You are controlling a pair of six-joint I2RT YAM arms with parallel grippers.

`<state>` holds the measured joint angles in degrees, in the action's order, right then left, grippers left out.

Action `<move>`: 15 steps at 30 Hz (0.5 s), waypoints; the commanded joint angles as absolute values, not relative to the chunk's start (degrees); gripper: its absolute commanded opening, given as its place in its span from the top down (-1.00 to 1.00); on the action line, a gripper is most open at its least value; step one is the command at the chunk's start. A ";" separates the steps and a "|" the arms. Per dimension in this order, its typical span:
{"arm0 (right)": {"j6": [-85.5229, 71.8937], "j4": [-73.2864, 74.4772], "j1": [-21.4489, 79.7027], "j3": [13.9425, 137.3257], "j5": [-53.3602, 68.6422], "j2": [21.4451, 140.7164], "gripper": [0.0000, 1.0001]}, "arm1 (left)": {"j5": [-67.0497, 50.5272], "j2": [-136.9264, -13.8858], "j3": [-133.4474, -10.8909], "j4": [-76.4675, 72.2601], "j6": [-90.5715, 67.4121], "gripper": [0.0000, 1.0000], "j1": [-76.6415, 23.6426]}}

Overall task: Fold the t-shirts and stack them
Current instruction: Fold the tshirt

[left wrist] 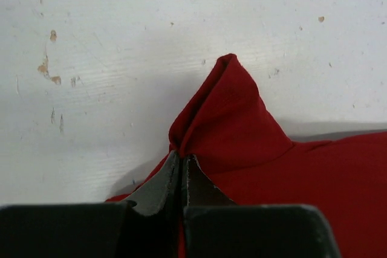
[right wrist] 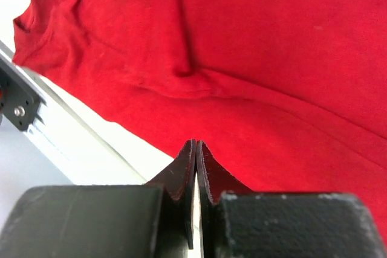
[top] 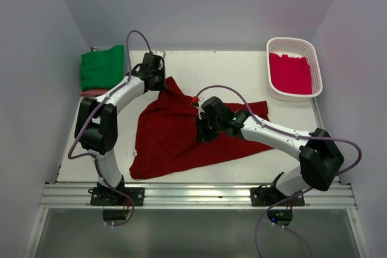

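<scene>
**Dark red shirt pinched at its far corner, not yet spread flat**

Aluminium rail (top: 193,196) carries both arm bases along the near edge. Just beyond it the dark red t-shirt (top: 172,143) lies crumpled on the white surface (top: 211,67), its near hem close to that edge.

Over the shirt's middle sits the right end effector (top: 202,130). Its wrist view shows the fingers pressed together at the cloth's border, but I cannot tell whether a fold is nipped between them. It is moving above the body, not anchoring it.

Farther back, the left end effector (top: 158,83) is clamped on a corner of the same shirt. The cloth rises in a small peak at the fingertips (left wrist: 162,182), probably so it can be drawn taut and spread for folding. Sleeves and collar are lost in the wrinkles, so the shirt's orientation is hard to read.

At the far left a folded green t-shirt (top: 103,67) marks the stack. A salmon sliver shows under it, the rest hidden. At the far right the white basket (top: 290,40) holds a crimson-pink t-shirt (top: 290,72), its outline cut off by the walls.
</scene>
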<state>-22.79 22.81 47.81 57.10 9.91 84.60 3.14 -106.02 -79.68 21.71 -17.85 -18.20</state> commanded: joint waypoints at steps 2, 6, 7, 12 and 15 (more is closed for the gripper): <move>-21.36 25.83 52.55 63.54 5.98 88.14 0.92 | 1.06 -108.19 -83.93 15.91 -15.91 0.31 -16.44; -20.83 27.33 56.41 68.54 4.14 92.54 0.86 | 0.88 -107.50 -82.11 13.98 -17.40 -1.00 -16.26; -20.83 27.68 57.03 69.34 3.96 94.46 0.85 | 0.88 -105.66 -80.96 12.84 -17.75 -1.00 -16.26; -20.92 28.74 60.29 74.34 3.43 99.92 0.84 | 3.60 -97.49 -73.15 10.72 -21.78 -1.00 -16.26; -21.09 29.26 61.87 76.80 3.25 103.53 0.84 | 6.41 -90.63 -67.79 10.81 -24.25 -1.00 -16.26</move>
<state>-21.78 27.31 60.47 73.08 4.62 101.30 3.09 -98.67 -71.35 14.63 -20.49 -16.53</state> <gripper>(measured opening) 0.081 0.997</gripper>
